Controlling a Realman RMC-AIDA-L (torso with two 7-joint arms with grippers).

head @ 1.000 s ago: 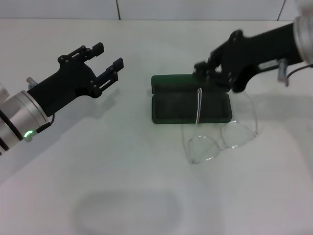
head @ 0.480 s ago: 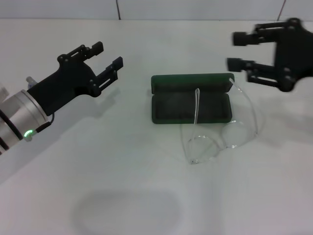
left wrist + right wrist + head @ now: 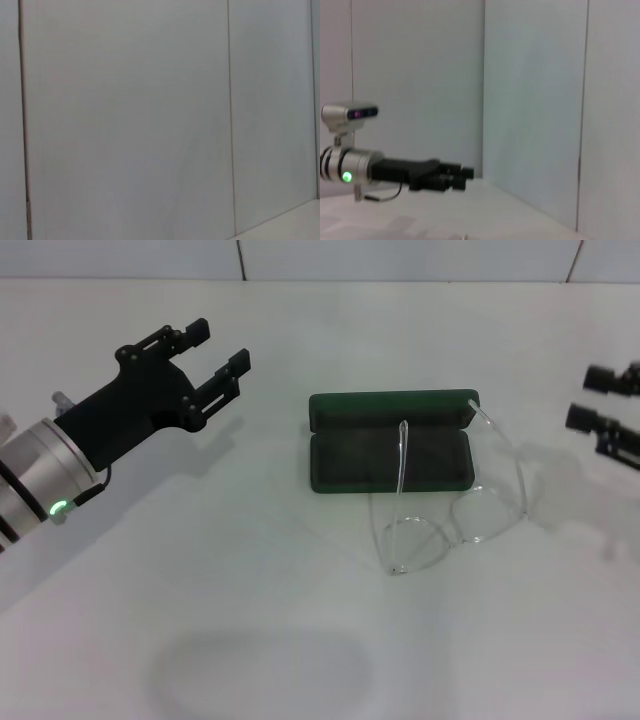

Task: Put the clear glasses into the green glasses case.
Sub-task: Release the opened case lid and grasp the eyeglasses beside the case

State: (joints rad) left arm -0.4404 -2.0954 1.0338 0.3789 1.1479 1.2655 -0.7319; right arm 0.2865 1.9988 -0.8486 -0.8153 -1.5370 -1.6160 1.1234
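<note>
Dark green and lying open on the white bench (image 3: pixel 300 640), the green glasses case (image 3: pixel 390 458) sits near the middle of your head view, lid hinged back toward the far wall. You can see its darker lining bare across most of the tray. The clear glasses (image 3: pixel 455 515) are not seated inside: the lens rests on the bench just in front of the case's near right corner, one clear temple arm rises across the tray, and the other runs up past the case's right end toward the lid corner. Whether either temple touches the lining, you cannot tell.

Your left gripper (image 3: pixel 212 358) hovers above the bench well to the left of the case, fingers spread wide and holding nothing; the right wrist view also shows it (image 3: pixel 462 176) from the side, above the bench. Your right gripper (image 3: pixel 605 400) is at the right edge of the head view, well apart from the glasses, its two fingers parted and empty. The left wrist view gives you only grey wall panels (image 3: pixel 125 120).
</note>
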